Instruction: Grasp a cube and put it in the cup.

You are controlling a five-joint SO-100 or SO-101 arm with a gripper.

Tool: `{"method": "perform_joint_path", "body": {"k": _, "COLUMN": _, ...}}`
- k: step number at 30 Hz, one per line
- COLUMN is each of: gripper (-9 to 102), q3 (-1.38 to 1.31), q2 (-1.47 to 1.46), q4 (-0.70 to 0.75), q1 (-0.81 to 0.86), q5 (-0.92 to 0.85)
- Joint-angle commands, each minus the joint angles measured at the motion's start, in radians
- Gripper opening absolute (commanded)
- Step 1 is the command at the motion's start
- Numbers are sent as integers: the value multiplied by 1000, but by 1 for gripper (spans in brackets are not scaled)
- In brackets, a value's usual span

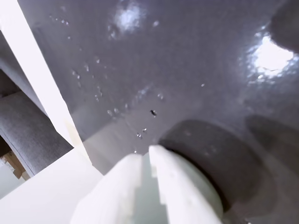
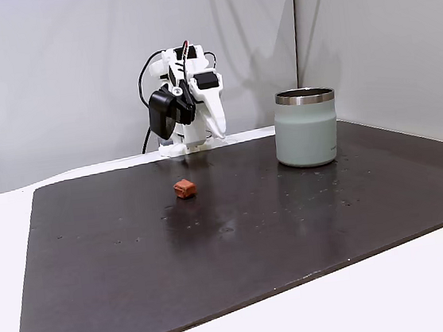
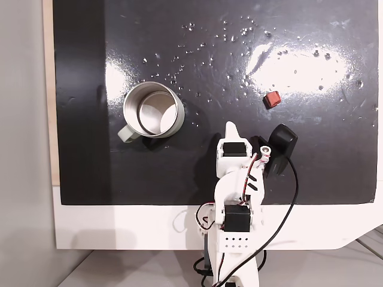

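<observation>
The end effector [image 3: 231,127] is folded back near the arm's base, at the tabletop edge where the arm [image 3: 234,197] is mounted. Its white fingers [image 1: 140,186] are drawn together, with only a thin slit between them in the wrist view, and they grasp nothing. In a fixed view from the front, the end effector [image 2: 219,126] points downward just above the dark mat, in front of the white base. A black camera housing [image 3: 281,143] sits beside the wrist, and a black cable [image 3: 281,209] loops back to the base.

The tabletop [image 2: 427,287] is white and carries a large dark, glossy mat [image 2: 215,247] that covers most of it. The mat is speckled with small marks and shows bright light reflections.

In the fixed view from above, the cube [image 3: 272,99] lies on the mat farther out from the arm, toward the right edge of the mat, well apart from the end effector. It is small and reddish-brown, and it rests flat on the mat by itself. Seen from the front, the cube [image 2: 184,189] sits in front of the base, toward the middle of the mat.

The cup [image 3: 154,115] stands upright on the other side of the arm, toward the left edge of the mat as seen from above, well apart from the cube. Its mouth is open and its steel rim shines. In the front view the cup [image 2: 306,128] stands near the mat's far edge.
</observation>
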Motion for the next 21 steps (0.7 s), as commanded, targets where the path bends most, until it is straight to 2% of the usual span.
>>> {"method": "perform_joint_path", "body": {"k": 1, "gripper": 0, "q3": -114, "q2": 9, "q4": 31, "q1": 2, "q5": -31}}
{"method": "perform_joint_path", "body": {"k": 11, "gripper": 0, "q3": -443, "q2": -247, "q4": 169, "q1": 51, "q5": -115}}
{"method": "perform_joint_path", "body": {"k": 21, "gripper": 0, "q3": -808, "q2": -614, "q4": 304, "q1": 204, "q5": -216}}
